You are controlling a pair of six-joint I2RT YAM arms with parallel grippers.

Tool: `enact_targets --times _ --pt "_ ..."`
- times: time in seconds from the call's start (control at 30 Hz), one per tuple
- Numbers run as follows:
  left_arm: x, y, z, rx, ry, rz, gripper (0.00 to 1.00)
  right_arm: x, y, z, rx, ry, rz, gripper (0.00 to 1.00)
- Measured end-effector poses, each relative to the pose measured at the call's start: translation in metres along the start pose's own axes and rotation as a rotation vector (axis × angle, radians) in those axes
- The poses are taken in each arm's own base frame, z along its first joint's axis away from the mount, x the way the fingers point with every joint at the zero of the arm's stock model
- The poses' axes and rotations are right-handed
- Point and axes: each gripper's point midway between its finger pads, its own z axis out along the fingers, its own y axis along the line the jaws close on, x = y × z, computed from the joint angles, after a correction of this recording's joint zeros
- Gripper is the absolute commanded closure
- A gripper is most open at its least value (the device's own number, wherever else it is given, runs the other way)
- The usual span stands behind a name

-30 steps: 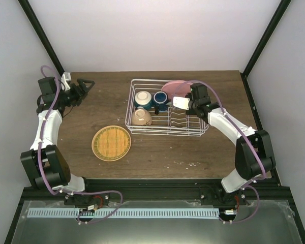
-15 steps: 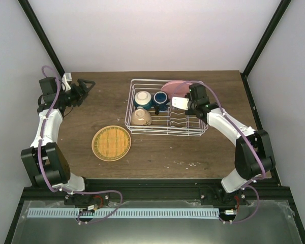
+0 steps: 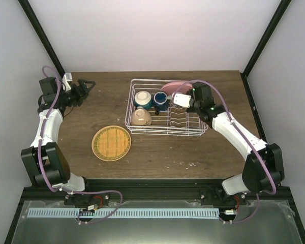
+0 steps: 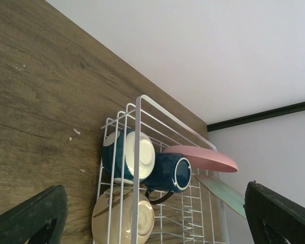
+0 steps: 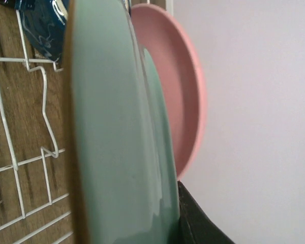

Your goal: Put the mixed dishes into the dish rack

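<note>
Since the right gripper [image 3: 178, 99] clamps the mint-green plate [image 5: 112, 132] on edge, it should slot into the dish rack [image 3: 162, 131] prongs. The left gripper [image 3: 85, 84] hangs open, empty.

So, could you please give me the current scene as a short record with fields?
in the dish rack: pink plate, white-and-blue bowl, dark blue mug, cream bowl
on the table: tan-yellow woven-pattern plate, left of the rack
right tool: shut on a mint-green plate, over the rack next to the pink plate
left tool: open, empty, far left of the table
not yet loaded: the two plates outside the rack
</note>
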Motion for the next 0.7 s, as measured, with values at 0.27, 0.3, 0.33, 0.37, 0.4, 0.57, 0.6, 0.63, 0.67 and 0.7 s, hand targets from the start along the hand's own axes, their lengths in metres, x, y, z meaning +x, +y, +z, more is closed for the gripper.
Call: enact_targets --times 0.27,0.3,0.33,0.37,0.4,0.57,0.6,0.63,0.67,0.7 --pt "0.003 0.003 0.001 -0.001 0.007 -0.007 0.04 -0.016 -0.007 -0.020 0.029 -0.035 0.003 0.99" --pt "0.004 0.003 0.001 -0.001 0.009 -0.008 0.04 -0.017 -0.005 -0.021 0.023 -0.037 0.003 0.99" --pt "0.005 0.004 0.001 -0.002 0.010 -0.011 0.04 -0.019 -0.002 -0.022 0.011 -0.039 0.003 0.99" --pt "0.005 0.005 0.001 -0.003 0.011 -0.012 0.04 -0.020 0.000 -0.023 0.002 -0.042 0.002 0.99" --pt "0.006 0.006 0.002 -0.005 0.013 -0.015 0.04 -0.021 0.004 -0.024 -0.010 -0.042 0.001 0.99" --pt "0.009 0.009 0.002 -0.008 0.018 -0.021 0.04 -0.027 0.018 -0.027 -0.062 -0.048 0.001 0.99" --pt "0.009 0.009 0.002 -0.009 0.019 -0.023 0.04 -0.028 0.020 -0.027 -0.069 -0.050 0.002 0.99" --pt "0.009 0.009 0.002 -0.009 0.019 -0.023 0.04 -0.028 0.021 -0.027 -0.073 -0.050 0.003 0.99" --pt "0.010 0.010 0.002 -0.009 0.020 -0.024 0.04 -0.028 0.021 -0.028 -0.075 -0.050 0.005 0.99" --pt "0.010 0.010 0.002 -0.009 0.020 -0.024 0.04 -0.028 0.022 -0.028 -0.076 -0.050 0.008 0.99"
